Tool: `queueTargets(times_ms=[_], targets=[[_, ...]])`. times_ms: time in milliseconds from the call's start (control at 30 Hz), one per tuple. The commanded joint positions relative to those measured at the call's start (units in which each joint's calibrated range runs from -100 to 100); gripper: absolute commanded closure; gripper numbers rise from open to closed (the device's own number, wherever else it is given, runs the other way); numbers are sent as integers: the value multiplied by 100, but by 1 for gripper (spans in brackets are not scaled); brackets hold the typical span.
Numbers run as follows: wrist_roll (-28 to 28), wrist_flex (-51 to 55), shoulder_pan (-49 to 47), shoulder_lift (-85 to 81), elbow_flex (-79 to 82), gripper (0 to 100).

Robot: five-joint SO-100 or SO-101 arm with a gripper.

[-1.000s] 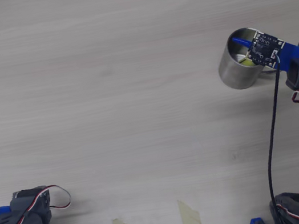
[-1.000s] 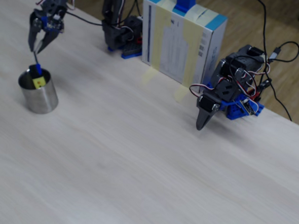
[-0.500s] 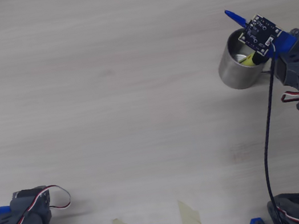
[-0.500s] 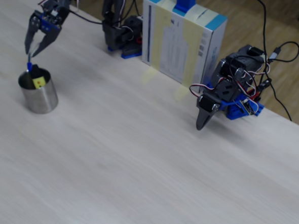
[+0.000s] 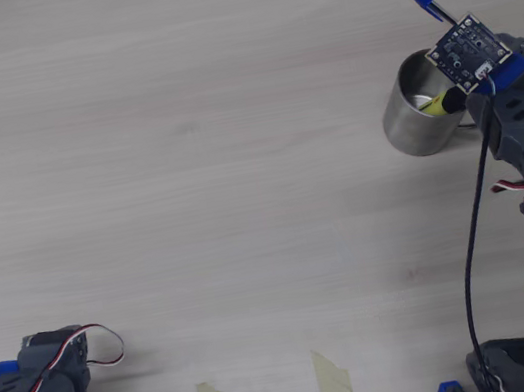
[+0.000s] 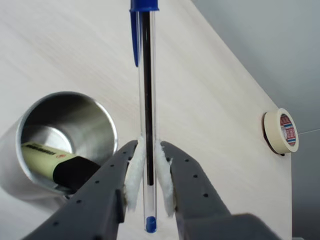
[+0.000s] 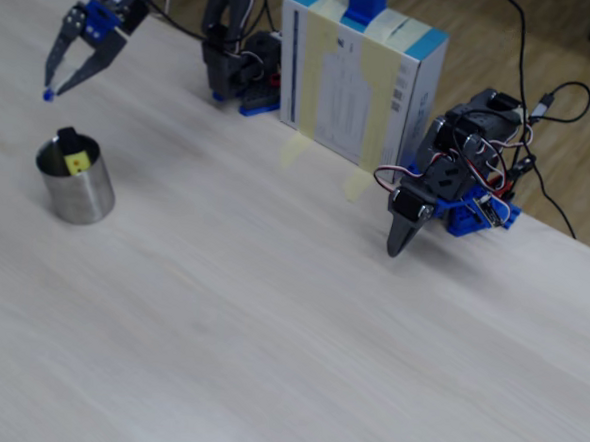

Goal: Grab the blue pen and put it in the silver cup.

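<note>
Yellow highlighter (image 6: 47,154) inside the silver cup (image 6: 97,120); tape roll (image 6: 280,131) at 3 o'clock on counter (image 5: 186,169). End effector (image 6: 149,162) raised, clamping the blue pen (image 6: 145,90), above cup at 1 o'clock.

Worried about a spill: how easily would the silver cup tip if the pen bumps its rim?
The silver cup looks thin-walled and fairly light, so it might slide. Its wide flat base probably resists tipping. The blue pen, pinched in the claw, seems too light to topple it.
</note>
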Motion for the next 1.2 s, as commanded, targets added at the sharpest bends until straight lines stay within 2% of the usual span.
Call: queueTargets(times_ms=[0,233,467,800,967,1167], targets=[[-128,-413,-141,-374,-3,98],[-494,-1430,-375,-515,377,98],[-620,-3373,-583,-706,1461,98],[-1205,-5544,-718,-938,2763,98],[-1435,-6104,-727,-1030,3206,98],[-1759,-6172,-664,-1154,3522,98]])
